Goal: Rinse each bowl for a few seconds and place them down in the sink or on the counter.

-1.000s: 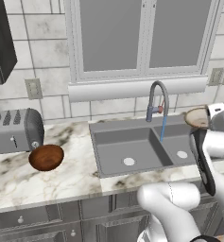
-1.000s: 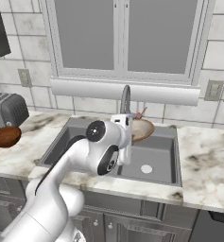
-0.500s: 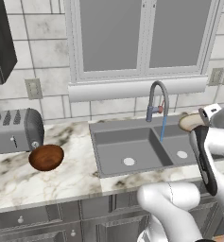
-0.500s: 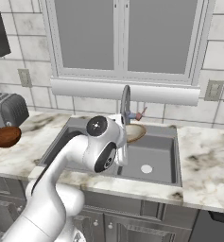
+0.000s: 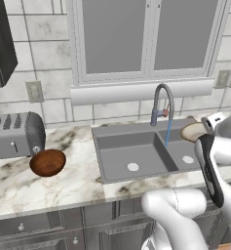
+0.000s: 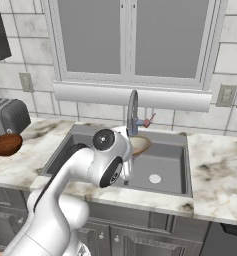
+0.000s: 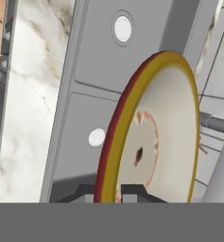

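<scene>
Beside the faucet, gripper clamps beige bowl (toaster far left).

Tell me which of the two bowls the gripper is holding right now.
The pale beige bowl, clamped at its rim in the gripper over the sink. The reddish-brown bowl sits on the counter beside the toaster.

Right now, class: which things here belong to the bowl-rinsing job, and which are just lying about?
Belong to the job:
pale bowl in the gripper
brown bowl
sink
faucet, running
counter

Lying about:
toaster
window
wall outlets
</scene>
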You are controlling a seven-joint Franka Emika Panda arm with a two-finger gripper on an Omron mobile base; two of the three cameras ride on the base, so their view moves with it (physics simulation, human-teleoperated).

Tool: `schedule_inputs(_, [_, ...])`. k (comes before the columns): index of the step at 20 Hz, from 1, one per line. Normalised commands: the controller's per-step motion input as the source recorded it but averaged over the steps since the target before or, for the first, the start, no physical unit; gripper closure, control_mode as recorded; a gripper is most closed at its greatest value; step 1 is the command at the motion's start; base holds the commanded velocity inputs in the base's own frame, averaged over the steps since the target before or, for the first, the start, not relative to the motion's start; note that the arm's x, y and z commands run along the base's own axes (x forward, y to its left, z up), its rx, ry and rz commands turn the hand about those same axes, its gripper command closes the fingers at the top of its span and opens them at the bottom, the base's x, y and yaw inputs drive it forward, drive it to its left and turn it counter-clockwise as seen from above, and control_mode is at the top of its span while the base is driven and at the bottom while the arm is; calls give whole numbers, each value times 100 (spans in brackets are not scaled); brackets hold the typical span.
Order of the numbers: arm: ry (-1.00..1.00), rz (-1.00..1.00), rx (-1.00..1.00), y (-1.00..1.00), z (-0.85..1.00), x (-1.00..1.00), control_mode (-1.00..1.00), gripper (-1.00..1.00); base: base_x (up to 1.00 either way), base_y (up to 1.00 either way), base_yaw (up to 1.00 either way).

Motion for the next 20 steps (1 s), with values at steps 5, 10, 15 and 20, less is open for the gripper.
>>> schedule_inputs(5, [1, 0, 0, 29, -3, 1, -100, 100, 0, 0, 0])
schedule_inputs(10, [4, 0, 1, 10, -8, 7, -100, 100, 0, 0, 0])
schedule_inputs(15, [7, 1, 5, -1, -14, 12, -100, 100, 0, 0, 0])
schedule_inputs(20, [4, 2, 5, 0, -9, 24, -100, 100, 0, 0, 0])
